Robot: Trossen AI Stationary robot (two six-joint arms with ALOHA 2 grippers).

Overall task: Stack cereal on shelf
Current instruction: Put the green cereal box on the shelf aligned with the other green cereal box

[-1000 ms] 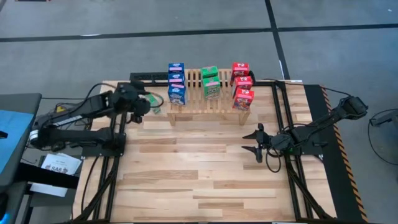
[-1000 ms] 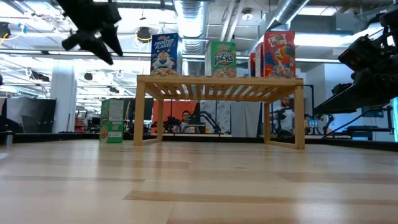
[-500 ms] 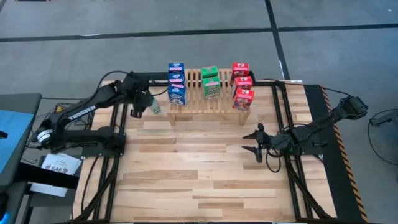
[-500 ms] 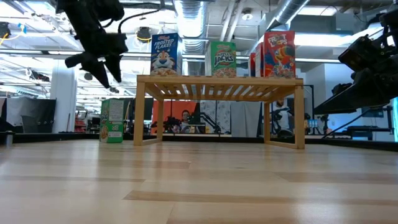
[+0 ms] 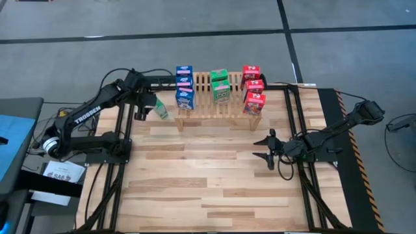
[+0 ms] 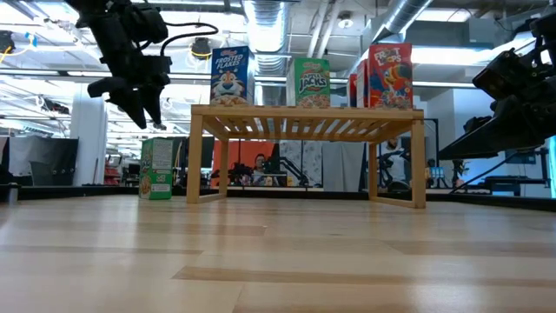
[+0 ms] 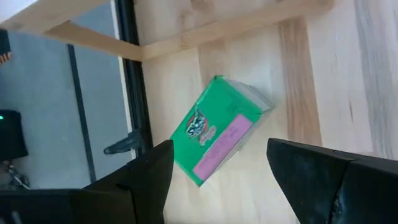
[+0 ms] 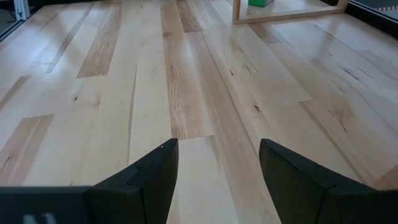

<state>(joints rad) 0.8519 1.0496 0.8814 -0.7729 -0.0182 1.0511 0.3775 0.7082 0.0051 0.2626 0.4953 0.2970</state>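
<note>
The wooden slatted shelf [image 5: 221, 107] stands at the table's far middle, with blue [image 5: 184, 84], green [image 5: 220, 84] and red [image 5: 252, 88] cereal boxes upright on top in rows. One more green cereal box [image 7: 217, 130] stands upright on its base on the table just left of the shelf [image 6: 156, 168]. My left gripper [image 6: 139, 109] hangs open above this box, slanting down, and touches nothing. My right gripper [image 5: 268, 148] rests open, low over the table's right middle.
Black frame rails [image 5: 120, 169] run along the table's left and right sides. Bare plank tabletop [image 8: 186, 93] stretches from the shelf to the near edge.
My left gripper has swung toward the table's far edge and come down, turning at the wrist, and now hangs above the loose green box. Its fingers have stayed open. The boxes have not moved.
</note>
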